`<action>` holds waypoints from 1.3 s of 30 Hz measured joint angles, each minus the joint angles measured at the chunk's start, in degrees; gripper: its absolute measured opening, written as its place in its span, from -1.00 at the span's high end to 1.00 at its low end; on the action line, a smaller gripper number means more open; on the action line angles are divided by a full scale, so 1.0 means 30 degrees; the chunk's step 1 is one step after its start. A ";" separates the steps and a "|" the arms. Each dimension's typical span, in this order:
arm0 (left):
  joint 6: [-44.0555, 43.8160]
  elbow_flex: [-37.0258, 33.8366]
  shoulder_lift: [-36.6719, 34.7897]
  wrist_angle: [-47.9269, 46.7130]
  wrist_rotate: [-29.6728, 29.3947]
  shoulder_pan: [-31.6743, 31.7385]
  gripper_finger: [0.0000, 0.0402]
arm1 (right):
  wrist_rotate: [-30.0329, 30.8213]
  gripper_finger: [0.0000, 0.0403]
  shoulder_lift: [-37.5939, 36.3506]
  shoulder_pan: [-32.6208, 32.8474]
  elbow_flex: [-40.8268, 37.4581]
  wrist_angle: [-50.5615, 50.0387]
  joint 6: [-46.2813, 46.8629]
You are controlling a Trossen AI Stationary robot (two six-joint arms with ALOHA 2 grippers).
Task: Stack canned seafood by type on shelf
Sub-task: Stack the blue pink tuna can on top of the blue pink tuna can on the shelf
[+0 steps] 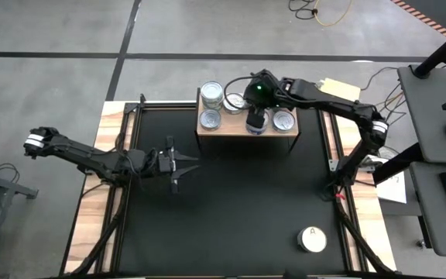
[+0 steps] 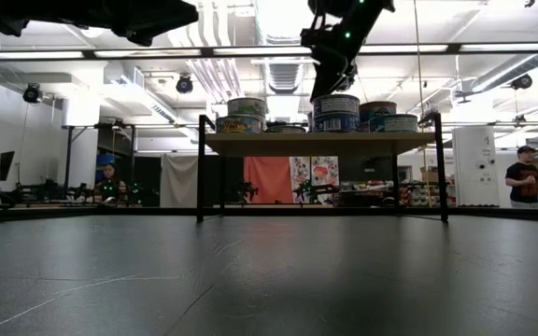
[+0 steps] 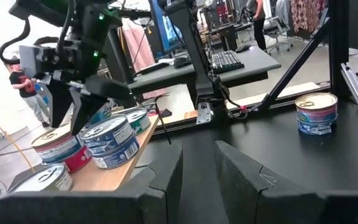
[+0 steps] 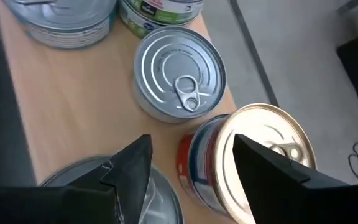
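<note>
I judge the job nearly done: most tins sit on the shelf [image 1: 248, 133], my right hand [image 1: 255, 122] spread over a blue-labelled tin [image 2: 335, 112] there, the left hand [image 1: 183, 164] parted and idle mid-surface, the white-topped tin [image 1: 311, 239] still near-right.

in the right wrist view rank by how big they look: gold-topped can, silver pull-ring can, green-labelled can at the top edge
1. gold-topped can, though it is nearest the camera
2. silver pull-ring can
3. green-labelled can, cut off by the frame, so its rank is unsure
</note>
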 joint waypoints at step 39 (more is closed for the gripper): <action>0.0349 0.0000 -0.2013 -0.2861 -0.0015 0.0000 0.62 | 0.1958 0.93 0.1522 -0.0677 0.0050 0.0612 -0.0323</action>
